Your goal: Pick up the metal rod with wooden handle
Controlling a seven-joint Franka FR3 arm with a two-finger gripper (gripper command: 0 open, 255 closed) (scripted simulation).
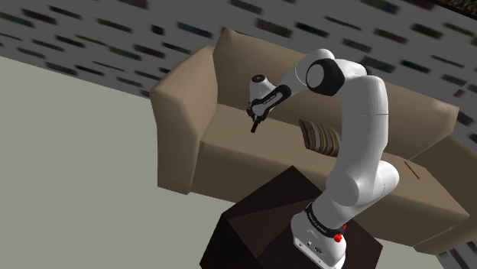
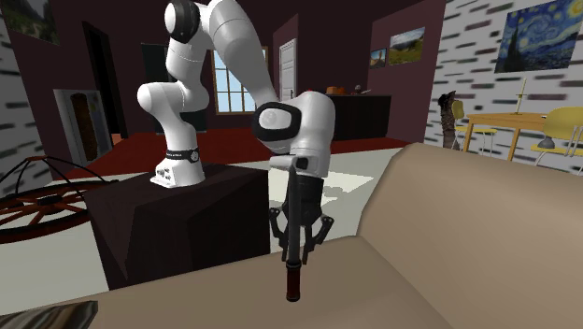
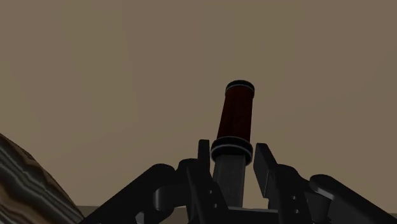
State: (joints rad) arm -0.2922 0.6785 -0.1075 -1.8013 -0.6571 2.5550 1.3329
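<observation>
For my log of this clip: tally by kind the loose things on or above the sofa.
Rod: 1, clasped in the hand
Striped cushion: 1
Thin brown stick: 1
Total: 3

We see a tan sofa (image 1: pixel 229 145) against a pale wall (image 1: pixel 92 30) flecked with dark dashes, and a striped cushion (image 1: pixel 321 137) lies on its seat. Across the room stand a yellow table (image 2: pixel 509 120) and a yellow chair (image 2: pixel 563 121) beneath a starry-night painting (image 2: pixel 545 35). There is also a white door (image 2: pixel 290 67) and a spoked wheel (image 2: pixel 37 201).
</observation>
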